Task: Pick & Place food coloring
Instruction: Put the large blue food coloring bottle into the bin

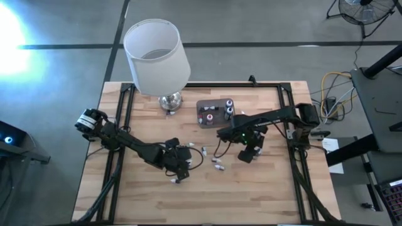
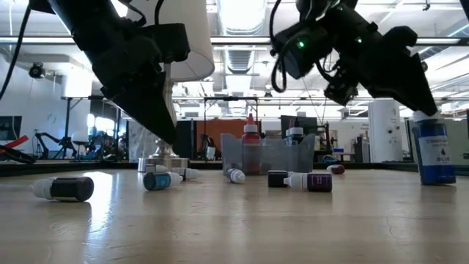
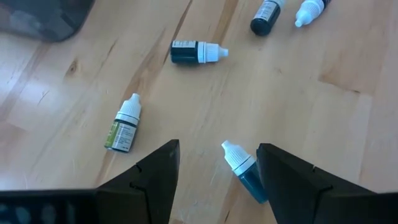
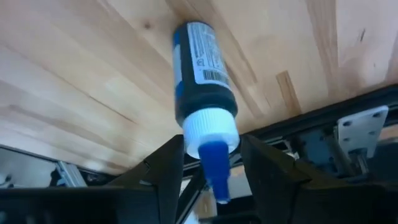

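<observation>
Pale wooden table [image 1: 264,194] carries white-shaded lamp with chrome base [image 1: 157,59], translucent grey plastic box [image 1: 210,104] with upright bottles. Left gripper [image 3: 217,171] part open over lying teal dropper bottle [image 3: 245,177]. Right gripper [image 4: 208,158], fingers parted around cap of upright blue food-coloring bottle [image 4: 199,74] standing on table, grip unclear. Other small bottles [image 2: 308,180] scattered mid-table.

Bright overall; glare blowout on floor far left of lamp [image 1: 157,58]; ceiling lights backlight low view; near tabletop [image 2: 234,220] blurred.

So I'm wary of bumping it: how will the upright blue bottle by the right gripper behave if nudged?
The blue bottle stands tall and narrow, so it probably tips easily. Its round body would likely roll on the smooth table.
</observation>
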